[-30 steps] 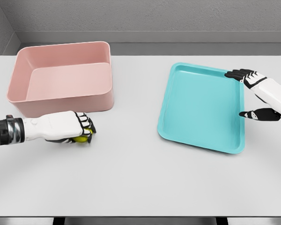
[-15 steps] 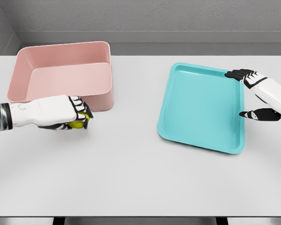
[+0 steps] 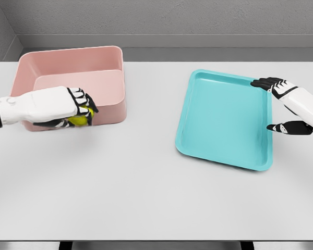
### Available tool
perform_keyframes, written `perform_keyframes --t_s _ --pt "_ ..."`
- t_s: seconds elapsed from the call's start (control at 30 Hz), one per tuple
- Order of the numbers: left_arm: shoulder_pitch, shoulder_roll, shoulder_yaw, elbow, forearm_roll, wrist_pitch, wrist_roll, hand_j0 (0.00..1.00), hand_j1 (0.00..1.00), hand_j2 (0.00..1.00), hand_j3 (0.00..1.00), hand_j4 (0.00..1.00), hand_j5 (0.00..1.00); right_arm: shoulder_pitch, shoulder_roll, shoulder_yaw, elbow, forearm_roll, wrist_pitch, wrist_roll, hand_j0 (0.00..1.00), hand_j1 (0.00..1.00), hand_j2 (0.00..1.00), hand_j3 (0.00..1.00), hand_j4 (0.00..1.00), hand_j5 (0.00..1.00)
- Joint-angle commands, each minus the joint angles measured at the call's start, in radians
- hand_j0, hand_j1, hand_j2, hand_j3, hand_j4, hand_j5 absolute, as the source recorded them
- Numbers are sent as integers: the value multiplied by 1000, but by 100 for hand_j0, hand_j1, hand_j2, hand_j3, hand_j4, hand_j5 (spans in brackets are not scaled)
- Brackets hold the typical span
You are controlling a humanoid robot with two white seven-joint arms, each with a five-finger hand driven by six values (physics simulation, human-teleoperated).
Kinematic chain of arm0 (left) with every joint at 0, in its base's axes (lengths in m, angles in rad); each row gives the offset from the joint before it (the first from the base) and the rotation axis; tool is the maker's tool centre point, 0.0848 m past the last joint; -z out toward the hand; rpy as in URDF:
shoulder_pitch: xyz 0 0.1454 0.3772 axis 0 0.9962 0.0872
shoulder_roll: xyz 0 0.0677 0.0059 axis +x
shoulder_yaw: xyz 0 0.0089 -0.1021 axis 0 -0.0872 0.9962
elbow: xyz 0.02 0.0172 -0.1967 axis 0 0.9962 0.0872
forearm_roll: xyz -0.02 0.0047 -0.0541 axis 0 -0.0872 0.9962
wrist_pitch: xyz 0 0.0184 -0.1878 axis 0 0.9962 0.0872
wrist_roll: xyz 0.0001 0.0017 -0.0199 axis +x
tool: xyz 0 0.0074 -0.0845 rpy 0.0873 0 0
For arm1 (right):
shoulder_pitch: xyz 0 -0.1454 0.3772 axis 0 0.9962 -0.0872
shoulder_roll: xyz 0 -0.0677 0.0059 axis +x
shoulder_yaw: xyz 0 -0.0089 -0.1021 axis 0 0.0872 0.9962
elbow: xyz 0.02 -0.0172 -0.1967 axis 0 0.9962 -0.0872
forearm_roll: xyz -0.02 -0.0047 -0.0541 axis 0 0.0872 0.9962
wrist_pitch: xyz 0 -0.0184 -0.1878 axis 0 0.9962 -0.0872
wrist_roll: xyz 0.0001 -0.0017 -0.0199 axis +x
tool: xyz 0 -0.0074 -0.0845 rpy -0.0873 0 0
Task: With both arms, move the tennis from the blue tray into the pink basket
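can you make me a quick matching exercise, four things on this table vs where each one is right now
Things:
1. tennis ball
2. pink basket
3. blue tray
4. right robot hand

Places:
A. far left of the table
B. on the tray's right rim
C. inside the left robot hand, at the basket's front wall
D. right half of the table, holding nothing

Pairs: 1-C, 2-A, 3-D, 4-B

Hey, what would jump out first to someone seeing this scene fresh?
Probably the left hand closed around a yellow tennis ball, in front of the near wall of the pink basket at the table's far left. Next, the blue tray on the right, with the right hand at its right edge.
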Motion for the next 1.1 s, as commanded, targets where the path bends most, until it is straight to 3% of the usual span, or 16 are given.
perform_keyframes --t_s 0.0,0.4,0.83,0.93,0.97,1.0,1.03,1.07 --pt "0 -6 1 19 9 2 1 52 52 52 52 52 52 0 -1 -1 -1 -8 3 -1 100 100 100 100 100 100" --pt "-87 -98 -8 161 4 2 1 52 52 52 52 52 52 2 -10 -1 5 -8 3 -1 100 100 100 100 100 100" --pt "-195 -208 -19 424 -3 2 -3 55 55 55 55 55 55 2 -12 -1 5 -8 3 -1 100 100 100 100 100 100" --pt "-206 -225 -19 468 -5 2 -5 61 61 61 61 61 61 3 -12 -1 5 -8 3 -1 100 100 100 100 100 100" --pt "-210 -226 -19 480 -5 2 -5 69 69 69 69 69 69 3 -12 -1 5 -9 3 -1 100 100 100 100 100 100" --pt "-210 -226 -19 483 -3 2 -3 88 88 88 88 88 88 3 -12 -1 6 -8 3 -1 100 100 100 100 100 100" --pt "-209 -228 -20 480 6 2 0 100 100 100 100 100 100 3 -12 -1 5 -8 3 -1 100 100 100 100 100 100" --pt "-207 -228 -20 480 6 2 0 100 100 100 100 100 100 3 -12 -1 5 -8 3 -1 100 100 100 100 100 100"
